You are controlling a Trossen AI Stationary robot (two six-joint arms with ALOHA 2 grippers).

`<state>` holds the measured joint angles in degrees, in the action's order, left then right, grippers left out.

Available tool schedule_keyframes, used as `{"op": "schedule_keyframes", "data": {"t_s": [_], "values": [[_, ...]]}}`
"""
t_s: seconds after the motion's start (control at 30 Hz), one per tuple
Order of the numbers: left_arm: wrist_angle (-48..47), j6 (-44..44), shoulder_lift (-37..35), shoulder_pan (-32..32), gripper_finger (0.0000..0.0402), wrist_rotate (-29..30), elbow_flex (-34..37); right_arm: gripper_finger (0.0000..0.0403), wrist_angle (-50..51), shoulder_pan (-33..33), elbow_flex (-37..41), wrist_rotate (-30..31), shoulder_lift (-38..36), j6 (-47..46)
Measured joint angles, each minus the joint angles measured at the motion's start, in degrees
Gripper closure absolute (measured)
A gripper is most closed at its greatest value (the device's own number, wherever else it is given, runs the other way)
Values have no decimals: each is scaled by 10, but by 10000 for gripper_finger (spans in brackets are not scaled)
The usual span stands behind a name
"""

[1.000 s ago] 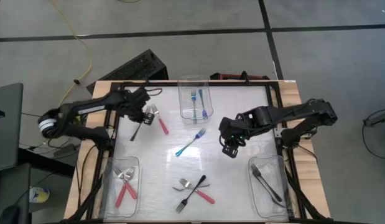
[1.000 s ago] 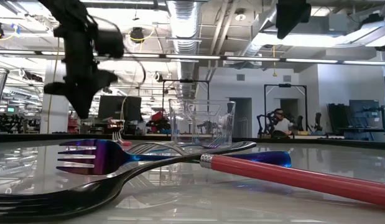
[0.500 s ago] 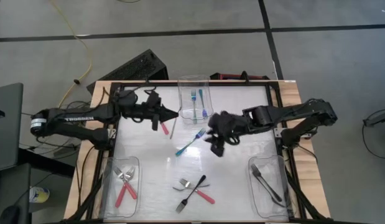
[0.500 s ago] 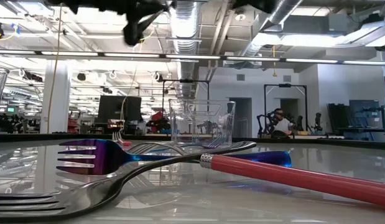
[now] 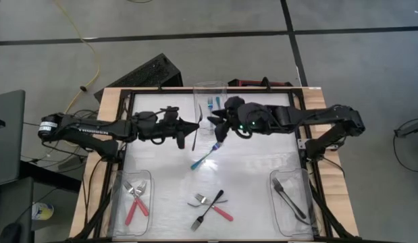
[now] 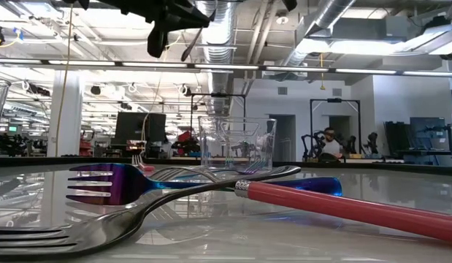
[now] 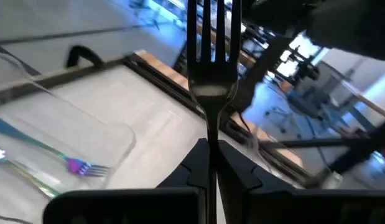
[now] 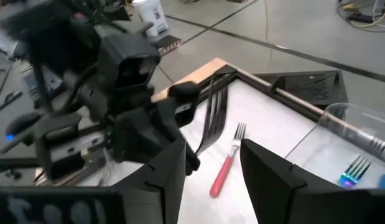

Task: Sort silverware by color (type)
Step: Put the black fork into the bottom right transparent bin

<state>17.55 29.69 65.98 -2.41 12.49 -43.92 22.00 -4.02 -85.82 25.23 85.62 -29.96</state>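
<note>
An all-black fork [image 5: 197, 126] is held clamped by its handle in the left gripper [image 5: 184, 127], above the white table [image 5: 256, 182] beside the clear plastic bin [image 5: 210, 89]. The right gripper [image 5: 216, 121] is seen part-open facing it, holding nothing.

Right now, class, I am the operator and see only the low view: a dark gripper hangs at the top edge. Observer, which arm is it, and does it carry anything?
Observer: It is the left gripper, shut on the handle of a black fork.
Operator: Where is the right gripper?
Observer: The right gripper is open and faces the left one above the table, beside the bin of blue forks.
Operator: Where have black forks gone so far?
Observer: They lie in the corner bin on the right arm's side, at the lower right of the high view.
</note>
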Motion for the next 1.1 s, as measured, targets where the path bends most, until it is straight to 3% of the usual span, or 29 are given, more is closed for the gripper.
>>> {"op": "schedule_keyframes", "data": {"t_s": [0.33, 0.57, 0.77, 1.1], "values": [[-5, 4, 8, 2, 401, 19, 0, 227, -41, 34, 0, -13, 0, 19], [-6, 11, 18, 2, 401, 35, 0, 227, -104, 35, -1, -18, 68, 50], [-15, 21, 18, 3, 401, 46, -1, 227, -94, 37, 0, 27, 84, 50], [-40, 26, 18, 12, 401, 67, -1, 227, -75, 47, 0, 39, 84, 50]]}}
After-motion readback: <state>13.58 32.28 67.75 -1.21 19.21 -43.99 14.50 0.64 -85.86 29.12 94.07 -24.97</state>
